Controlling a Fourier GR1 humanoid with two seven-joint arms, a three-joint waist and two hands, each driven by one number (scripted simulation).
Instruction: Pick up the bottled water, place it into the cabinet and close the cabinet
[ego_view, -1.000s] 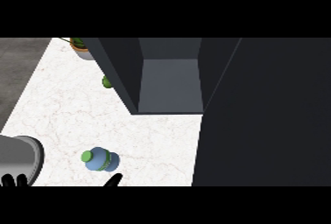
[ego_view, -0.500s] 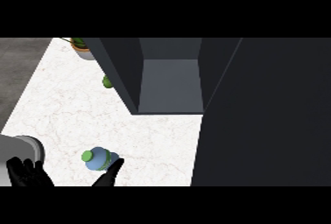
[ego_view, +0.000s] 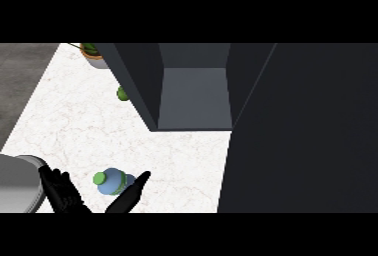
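The bottled water, blue with a green cap, stands on the white marble counter near the lower left. My left hand comes up from the lower edge and is open. Its fingers are left of the bottle and its thumb is right of it, so the bottle sits in the gap between them. I cannot tell whether anything touches. The dark grey cabinet stands open ahead, with an empty shelf. Its door is swung out and fills the right side. My right hand does not show.
A potted plant stands at the counter's far left corner. A small green object peeks out beside the cabinet's left wall. A grey rounded shape sits at the left edge next to my hand. The counter's left edge borders a grey floor.
My left hand has risen from the lower edge into view. Its fingers and thumb have come up on either side of the bottle. The bottle has stayed put.
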